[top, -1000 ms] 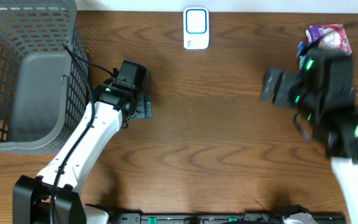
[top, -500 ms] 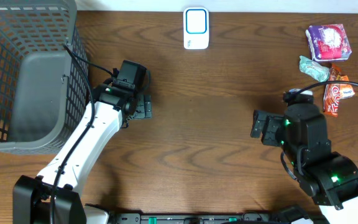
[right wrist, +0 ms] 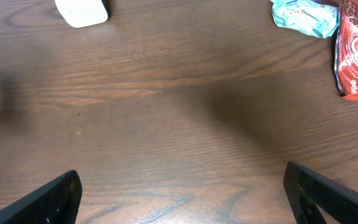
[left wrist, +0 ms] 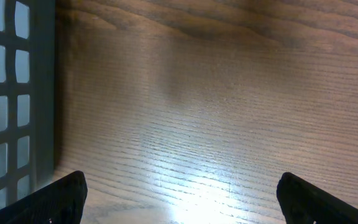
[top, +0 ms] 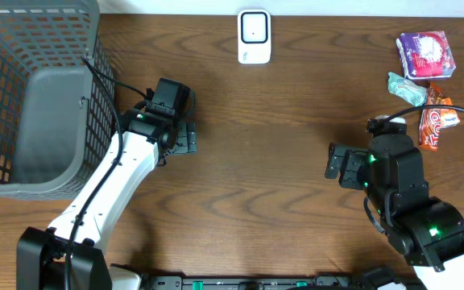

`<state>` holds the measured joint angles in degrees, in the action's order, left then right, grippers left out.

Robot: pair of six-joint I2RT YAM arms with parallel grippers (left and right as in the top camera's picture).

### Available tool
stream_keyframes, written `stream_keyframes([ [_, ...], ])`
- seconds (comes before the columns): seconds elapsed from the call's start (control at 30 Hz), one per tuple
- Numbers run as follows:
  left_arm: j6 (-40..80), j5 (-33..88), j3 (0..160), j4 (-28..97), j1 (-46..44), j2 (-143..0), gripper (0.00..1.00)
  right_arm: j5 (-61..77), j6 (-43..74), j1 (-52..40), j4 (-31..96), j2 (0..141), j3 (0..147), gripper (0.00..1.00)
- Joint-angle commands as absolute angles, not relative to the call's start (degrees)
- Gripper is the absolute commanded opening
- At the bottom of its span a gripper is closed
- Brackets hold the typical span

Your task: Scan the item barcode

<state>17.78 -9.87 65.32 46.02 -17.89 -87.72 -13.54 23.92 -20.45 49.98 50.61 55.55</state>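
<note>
Nearest the robot, the right claw [top: 337,163] hangs over bare wood with its jaws spread wide and nothing between them, and the left claw [top: 185,138] — just beside the grey basket [top: 22,48] — is equally wide and empty. Further out on the right edge of the worktop [top: 280,121] lie the candidates for scanning, well apart from either claw: a red snack packet [top: 435,127], a crumpled pale-green wrapper [top: 406,87] touching it, and beyond them a purple and white packet [top: 426,55]. All three look like light, soft film pouches — likely to crinkle, slide on the smooth wood and buckle if squeezed hard. I would judge the red packet easiest: pinch it across its narrow width near one end, leaving the flat face free for the barcode, which cannot be made out here. Farthest away, at the back centre, sits the white scanner [top: 254,36].
</note>
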Motion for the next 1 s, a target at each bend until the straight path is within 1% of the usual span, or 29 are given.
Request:
stream_keyframes([
  [0.0, 17.7, -11.0, 65.0, 46.0, -17.8, -87.9, 0.98, -14.5, 24.8, -20.8, 50.0, 50.6, 55.5, 0.99],
  [0.23, 17.7, -11.0, 65.0, 46.0, -17.8, -87.9, 0.98, -14.6, 24.8, -20.8, 50.2, 50.6, 55.5, 0.99],
  [0.43, 17.7, -11.0, 65.0, 46.0, -17.8, -87.9, 0.98, -15.1, 23.9, -20.6, 52.7, 50.4, 54.8, 0.99],
  [0.53, 17.7, -11.0, 65.0, 46.0, -17.8, -87.9, 0.98, -14.2, 22.8, -17.5, 51.3, 47.2, 52.3, 0.99],
  [0.63, 17.7, -11.0, 65.0, 46.0, -17.8, -87.9, 0.98, -8.8, 18.5, -12.4, 46.3, 41.6, 46.1, 0.99],
  [0.73, 17.7, -11.0, 65.0, 46.0, -17.8, -87.9, 0.98, -0.9, 13.4, -6.5, 39.9, 34.2, 37.3, 0.99],
  [0.8, 17.7, -11.0, 65.0, 46.0, -17.8, -87.9, 0.98, 1.8, 11.9, -3.6, 35.7, 29.6, 31.5, 0.99],
  [0.97, 17.7, -11.0, 65.0, 46.0, -17.8, -87.9, 0.98, 2.0, 11.2, -1.7, 24.6, 19.1, 19.2, 0.99],
])
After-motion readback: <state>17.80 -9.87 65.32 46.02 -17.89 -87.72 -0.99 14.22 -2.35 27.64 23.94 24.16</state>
